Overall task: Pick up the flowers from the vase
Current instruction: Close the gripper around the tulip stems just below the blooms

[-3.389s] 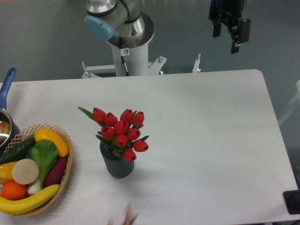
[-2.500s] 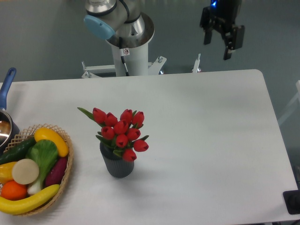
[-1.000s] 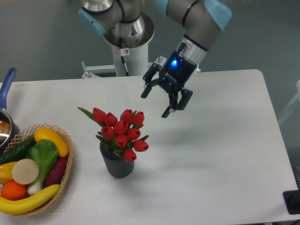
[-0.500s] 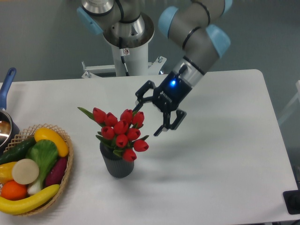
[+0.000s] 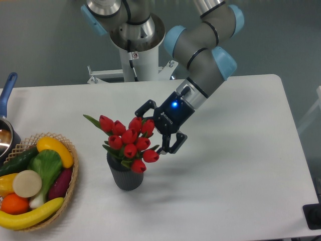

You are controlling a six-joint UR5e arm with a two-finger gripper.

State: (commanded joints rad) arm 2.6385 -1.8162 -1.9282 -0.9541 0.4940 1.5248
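Observation:
The flowers (image 5: 129, 143), a bunch of red tulip buds with green leaves, stand upright in the vase (image 5: 125, 176), a small dark grey ribbed cup left of the table's middle. My gripper (image 5: 153, 128) is open and reaches in from the right. Its upper finger (image 5: 142, 108) is above the right side of the bunch and its lower finger (image 5: 173, 144) is to the right of it. The right-hand buds sit between the fingers. I cannot tell whether the fingers touch them. The stems are hidden inside the vase.
A wicker basket (image 5: 70, 188) with toy fruit and vegetables stands at the front left edge. A pot with a blue handle (image 5: 7, 93) sits at the far left. The arm's base column (image 5: 136, 60) stands behind the table. A dark object (image 5: 313, 216) is at the front right corner.
My gripper has swung from high at the back right down and left across the table. It now sits at the right side of the bunch, still open. The flowers and vase have not moved.

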